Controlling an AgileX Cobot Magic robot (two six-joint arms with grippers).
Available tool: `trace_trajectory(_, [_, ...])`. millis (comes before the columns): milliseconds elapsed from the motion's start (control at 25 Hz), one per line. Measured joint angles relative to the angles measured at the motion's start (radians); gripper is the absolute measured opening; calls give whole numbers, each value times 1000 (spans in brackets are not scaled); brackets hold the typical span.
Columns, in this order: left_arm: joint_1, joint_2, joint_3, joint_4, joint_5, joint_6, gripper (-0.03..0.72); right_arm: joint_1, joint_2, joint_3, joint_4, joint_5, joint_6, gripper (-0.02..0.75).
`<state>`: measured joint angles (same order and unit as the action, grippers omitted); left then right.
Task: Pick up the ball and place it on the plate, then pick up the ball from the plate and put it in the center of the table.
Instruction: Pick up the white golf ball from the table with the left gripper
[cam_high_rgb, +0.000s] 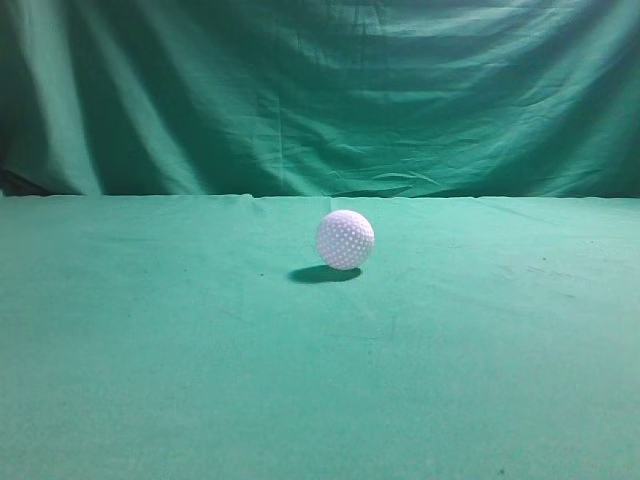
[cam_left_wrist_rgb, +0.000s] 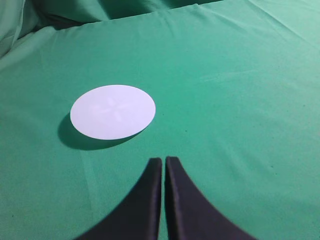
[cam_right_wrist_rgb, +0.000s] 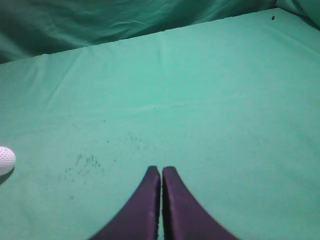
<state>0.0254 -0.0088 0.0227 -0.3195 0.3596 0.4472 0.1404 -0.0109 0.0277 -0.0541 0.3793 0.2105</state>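
The ball (cam_high_rgb: 345, 240), small, white and dimpled, rests on the green table (cam_high_rgb: 150, 340) near the middle of the exterior view. It also shows at the left edge of the right wrist view (cam_right_wrist_rgb: 5, 160). The plate (cam_left_wrist_rgb: 112, 111), a flat white disc, lies on the cloth in the left wrist view, ahead and left of my left gripper (cam_left_wrist_rgb: 163, 160). The left gripper is shut and empty. My right gripper (cam_right_wrist_rgb: 161, 170) is shut and empty, well to the right of the ball. Neither gripper nor the plate shows in the exterior view.
A draped, folded green backdrop (cam_high_rgb: 320, 90) hangs behind the table's far edge. Faint dark specks mark the cloth (cam_right_wrist_rgb: 85, 162) ahead and left of the right gripper.
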Motion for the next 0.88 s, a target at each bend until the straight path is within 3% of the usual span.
trace_trajectory(880, [0,0,0,-17,-24,0,0,0,0,0,0,0,0,0])
